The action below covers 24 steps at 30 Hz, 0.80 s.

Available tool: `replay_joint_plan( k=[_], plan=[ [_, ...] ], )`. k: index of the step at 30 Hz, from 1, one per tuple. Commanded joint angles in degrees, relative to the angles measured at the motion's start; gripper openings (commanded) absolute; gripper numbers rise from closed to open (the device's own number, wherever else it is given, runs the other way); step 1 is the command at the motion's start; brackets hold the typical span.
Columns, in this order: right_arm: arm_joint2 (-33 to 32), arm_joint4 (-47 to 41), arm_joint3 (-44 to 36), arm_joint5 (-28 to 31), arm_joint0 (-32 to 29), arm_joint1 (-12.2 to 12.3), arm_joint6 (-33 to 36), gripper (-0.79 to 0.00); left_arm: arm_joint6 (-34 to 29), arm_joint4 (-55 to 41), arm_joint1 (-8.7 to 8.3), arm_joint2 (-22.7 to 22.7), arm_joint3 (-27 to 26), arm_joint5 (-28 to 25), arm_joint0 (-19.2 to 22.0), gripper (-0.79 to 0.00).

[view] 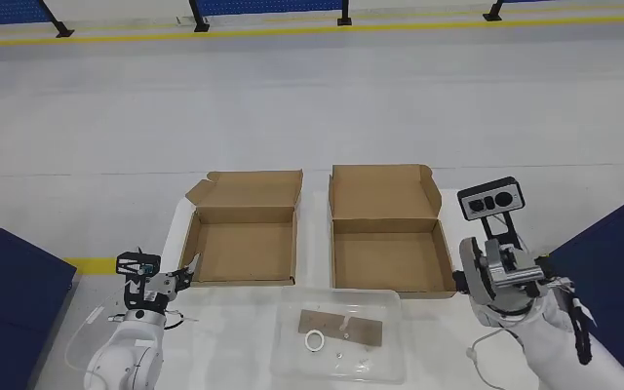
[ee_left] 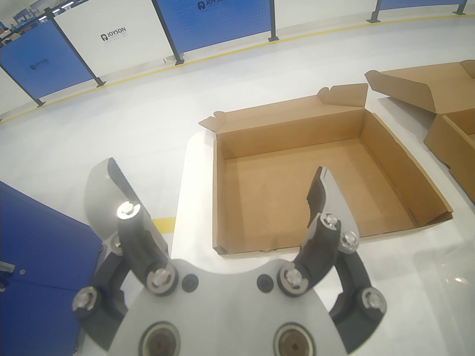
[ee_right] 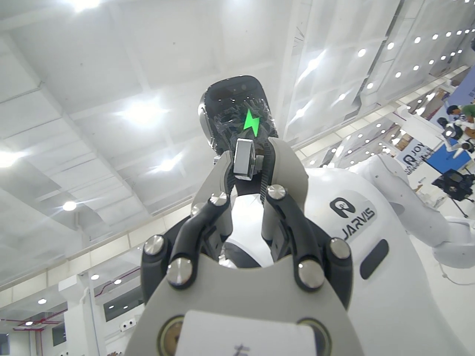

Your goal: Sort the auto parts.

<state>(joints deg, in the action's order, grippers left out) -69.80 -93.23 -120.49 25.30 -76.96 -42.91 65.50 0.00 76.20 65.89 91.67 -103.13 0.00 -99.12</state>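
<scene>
While two cardboard boxes, left box point(view: 244, 252) and right box point(view: 390, 261), sit open, one clear tray point(view: 336, 293) holds one white ring point(view: 314, 340), possibly smaller bits; left gripper point(ee_left: 215, 170) fingers apart; right gripper point(ee_right: 252, 157), raised, clamps one metal part point(ee_right: 243, 162).

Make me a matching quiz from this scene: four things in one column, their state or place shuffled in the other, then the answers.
Things:
1. left gripper
2. right gripper
3. small white ring
4. brown cardboard box beside the left gripper

States or places:
A. lying in the clear plastic tray
B. shut on a small silver metal block
C. lid open, nothing inside
D. open, holding nothing

Pairs: 1-D, 2-B, 3-A, 4-C.
</scene>
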Motion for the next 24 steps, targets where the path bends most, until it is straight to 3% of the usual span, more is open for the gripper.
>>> replay_joint_plan(
  k=[1,24],
  plan=[
    [-0.76,-1.65,-0.19,-0.24,-0.88,-0.36,0.84,-0.785,0.00,0.00,0.00,0.00,0.00,0.00,0.00,0.000],
    [-6.65,7.61,-0.40,-4.39,-4.97,-3.36,-2.43,-0.785,0.00,0.00,0.00,0.00,0.00,0.00,0.00,0.000]
  ],
)
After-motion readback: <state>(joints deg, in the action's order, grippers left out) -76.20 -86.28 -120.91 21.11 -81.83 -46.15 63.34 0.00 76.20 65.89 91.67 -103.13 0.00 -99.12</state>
